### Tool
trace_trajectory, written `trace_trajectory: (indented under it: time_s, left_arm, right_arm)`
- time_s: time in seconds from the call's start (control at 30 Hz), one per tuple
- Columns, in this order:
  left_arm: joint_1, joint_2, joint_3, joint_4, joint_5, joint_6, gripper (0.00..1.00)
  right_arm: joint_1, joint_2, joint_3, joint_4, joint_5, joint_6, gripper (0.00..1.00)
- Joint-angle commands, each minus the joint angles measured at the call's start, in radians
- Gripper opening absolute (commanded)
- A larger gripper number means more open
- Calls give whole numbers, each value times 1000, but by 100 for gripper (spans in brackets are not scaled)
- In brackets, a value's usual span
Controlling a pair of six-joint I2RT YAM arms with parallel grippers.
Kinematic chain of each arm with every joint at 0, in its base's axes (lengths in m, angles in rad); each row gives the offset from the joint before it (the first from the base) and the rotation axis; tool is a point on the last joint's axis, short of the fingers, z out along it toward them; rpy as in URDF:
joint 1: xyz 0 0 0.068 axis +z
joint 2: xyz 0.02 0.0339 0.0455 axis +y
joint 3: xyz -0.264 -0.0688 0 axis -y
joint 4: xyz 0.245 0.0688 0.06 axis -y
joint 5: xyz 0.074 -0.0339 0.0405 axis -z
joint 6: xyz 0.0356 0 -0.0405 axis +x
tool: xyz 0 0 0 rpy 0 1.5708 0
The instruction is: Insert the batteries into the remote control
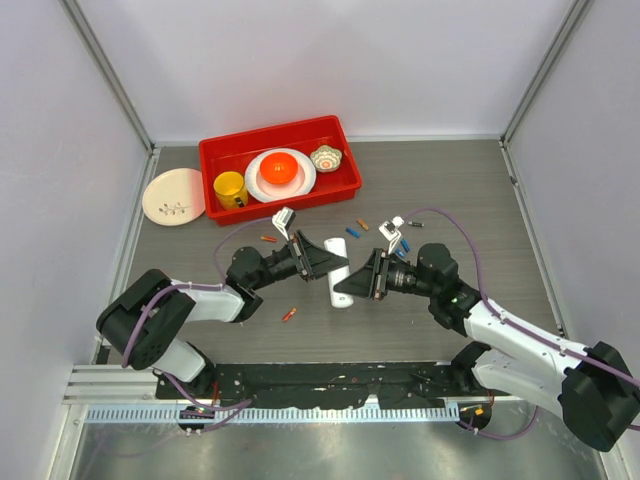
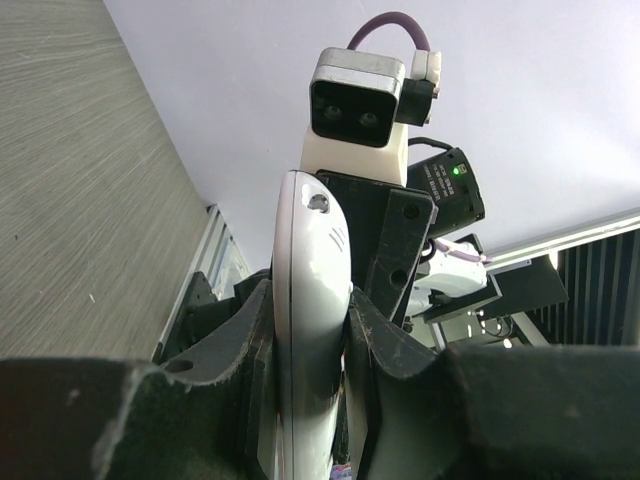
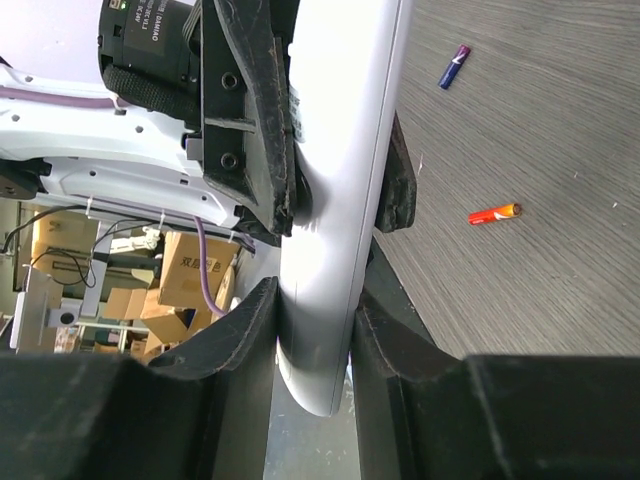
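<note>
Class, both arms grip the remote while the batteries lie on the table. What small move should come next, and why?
Probably the left gripper should open and back off, leaving the remote to the right gripper. Both sets of jaws are shut on it, so neither arm is free to fetch a battery, and those in view lie loose on the table.

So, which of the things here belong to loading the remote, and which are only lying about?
Job: remote control, clamped by left gripper and right gripper; batteries, scattered loose.
Lying about: red tray, yellow cup, white plate holding an orange item, small patterned bowl, cream plate beside the tray.
</note>
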Motion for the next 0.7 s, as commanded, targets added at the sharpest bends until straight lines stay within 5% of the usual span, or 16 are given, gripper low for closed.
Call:
trace_trajectory:
  time_s: [0.0,0.03,0.1,0.2,0.23,0.33,0.4,0.53,0.67]
  left_arm:
    - [-6,-8,23,252,1,-18,21]
    - [-6,-8,25,251,2,-15,34]
    - [-3,-10,26,252,-5,-14,43]
    - [13,-10,38,252,5,-11,91]
    - [19,-8,45,251,13,-11,99]
    - [37,-16,48,249,8,-18,100]
    - [63,-51,23,246,-19,-30,100]
    - [181,-207,-125,101,-132,5,100]
    - [191,-508,-195,-372,-300,167,100]
  right_arm:
    - [-4,-2,24,0,-53,-63,1]
    - [-2,-14,41,-25,-59,-89,1]
    - [-2,-34,59,-106,-61,-120,1]
    - [-2,-66,99,-213,-59,-180,1]
    - [-2,-73,115,-236,-58,-191,1]
    - [-2,-94,164,-331,-21,-247,1]
    - [-2,-79,234,-595,116,-373,1]
    - [4,80,475,-1113,871,-461,1]
    - [25,280,595,-1275,1198,-465,1]
